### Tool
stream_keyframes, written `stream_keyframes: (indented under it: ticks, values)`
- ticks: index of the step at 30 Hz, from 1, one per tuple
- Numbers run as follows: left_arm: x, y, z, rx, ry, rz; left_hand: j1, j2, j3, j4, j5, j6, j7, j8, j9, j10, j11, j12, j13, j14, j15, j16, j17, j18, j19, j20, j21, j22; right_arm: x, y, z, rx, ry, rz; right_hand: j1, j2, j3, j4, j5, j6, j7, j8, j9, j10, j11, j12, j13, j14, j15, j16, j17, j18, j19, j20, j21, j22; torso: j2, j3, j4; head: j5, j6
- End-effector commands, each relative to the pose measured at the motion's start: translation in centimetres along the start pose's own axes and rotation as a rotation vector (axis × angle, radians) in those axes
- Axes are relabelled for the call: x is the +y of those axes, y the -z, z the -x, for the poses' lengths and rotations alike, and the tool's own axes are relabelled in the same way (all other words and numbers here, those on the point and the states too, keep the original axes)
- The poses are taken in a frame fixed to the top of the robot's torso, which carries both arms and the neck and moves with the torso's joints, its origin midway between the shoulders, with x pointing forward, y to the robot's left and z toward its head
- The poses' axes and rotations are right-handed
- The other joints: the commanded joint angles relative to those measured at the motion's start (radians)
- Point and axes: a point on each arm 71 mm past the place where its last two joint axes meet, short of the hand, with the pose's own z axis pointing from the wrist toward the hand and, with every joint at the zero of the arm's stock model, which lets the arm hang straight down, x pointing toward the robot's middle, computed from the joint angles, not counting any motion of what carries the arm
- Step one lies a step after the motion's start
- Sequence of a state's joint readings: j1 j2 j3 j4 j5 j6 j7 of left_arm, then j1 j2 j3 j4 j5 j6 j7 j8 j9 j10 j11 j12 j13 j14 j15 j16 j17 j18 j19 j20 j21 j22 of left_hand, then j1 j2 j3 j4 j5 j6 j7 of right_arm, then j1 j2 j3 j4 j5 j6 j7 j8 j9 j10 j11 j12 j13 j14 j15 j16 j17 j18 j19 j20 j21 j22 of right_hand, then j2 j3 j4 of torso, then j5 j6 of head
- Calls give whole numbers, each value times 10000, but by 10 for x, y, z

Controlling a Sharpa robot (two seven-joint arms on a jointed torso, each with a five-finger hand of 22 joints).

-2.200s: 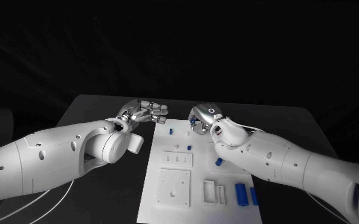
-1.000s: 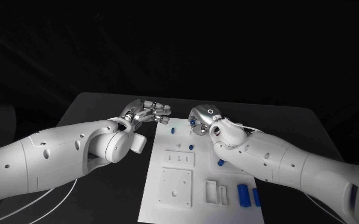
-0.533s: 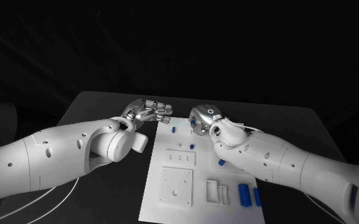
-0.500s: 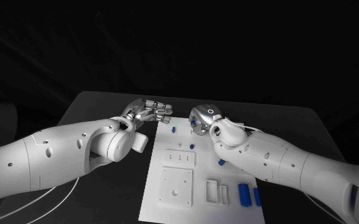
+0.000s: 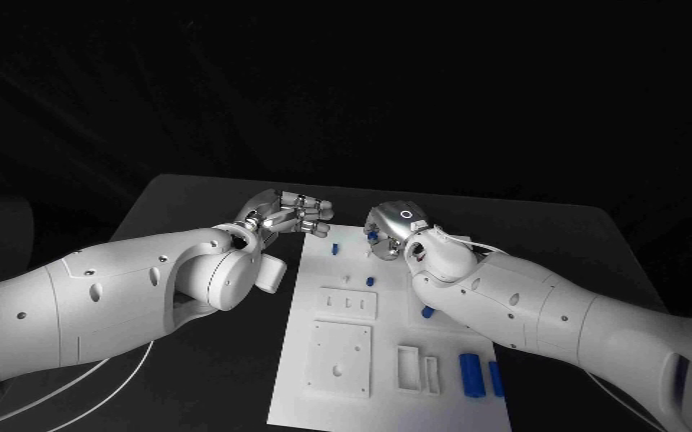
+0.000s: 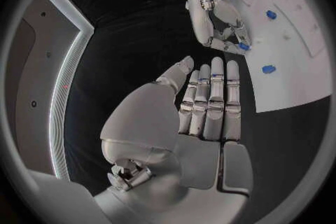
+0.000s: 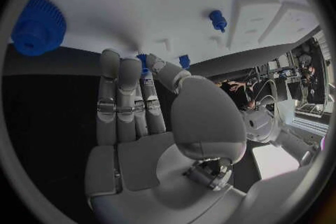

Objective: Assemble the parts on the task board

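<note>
The white task board point(image 5: 450, 337) lies in the middle of the table. My right hand point(image 5: 389, 226) hovers over its far end and pinches a small blue part point(image 6: 243, 46) between thumb and fingertips; the right wrist view shows that part point(image 7: 143, 59) at the fingertips. My left hand point(image 5: 291, 214) floats just off the board's far left corner, fingers straight and side by side point(image 6: 210, 101), with nothing in it. A blue peg point(image 5: 336, 249) and another small blue piece point(image 5: 369, 281) stand on the board near the right hand. A blue gear point(image 7: 38, 25) lies on the board.
Two blue cylinders point(image 5: 469, 370) lie side by side at the board's near right. A square raised plate point(image 5: 339, 360) and slotted blocks point(image 5: 415, 367) sit on the near half. My right forearm point(image 5: 548, 312) crosses the board's right edge. Black table point(image 5: 188, 212) surrounds the board.
My left hand has edged slightly right, toward the board's far corner. The right hand has stayed almost where it was, still at the far end of the board.
</note>
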State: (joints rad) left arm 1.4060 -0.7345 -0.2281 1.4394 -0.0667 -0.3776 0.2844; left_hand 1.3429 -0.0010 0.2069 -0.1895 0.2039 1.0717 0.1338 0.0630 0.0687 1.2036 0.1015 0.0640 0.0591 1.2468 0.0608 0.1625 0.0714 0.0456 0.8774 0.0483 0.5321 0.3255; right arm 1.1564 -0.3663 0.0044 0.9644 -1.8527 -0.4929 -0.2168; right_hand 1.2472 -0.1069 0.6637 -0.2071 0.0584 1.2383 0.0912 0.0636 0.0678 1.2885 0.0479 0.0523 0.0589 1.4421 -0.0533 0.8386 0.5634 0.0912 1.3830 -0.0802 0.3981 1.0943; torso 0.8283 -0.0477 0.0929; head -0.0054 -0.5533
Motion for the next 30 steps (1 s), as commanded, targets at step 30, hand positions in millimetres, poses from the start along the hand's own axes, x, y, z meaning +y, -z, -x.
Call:
stream_keyframes:
  ticks: [30]
  values:
    - [-2,-1,0,114,-1,-95,-46,-67,59,26,-45,-78,26,-3,3,-70,-10,-49,-6,-3,70,-42,-7,193,56,2,-35,-8,-2,2,0,-57,-517,-19,-107,-571,-449,393,270,-1150,272,-18,-57,-1368,367,48,-16,102,377,-137,-209,449,344,425,-706,-234,30,-13,-2,-7,20]
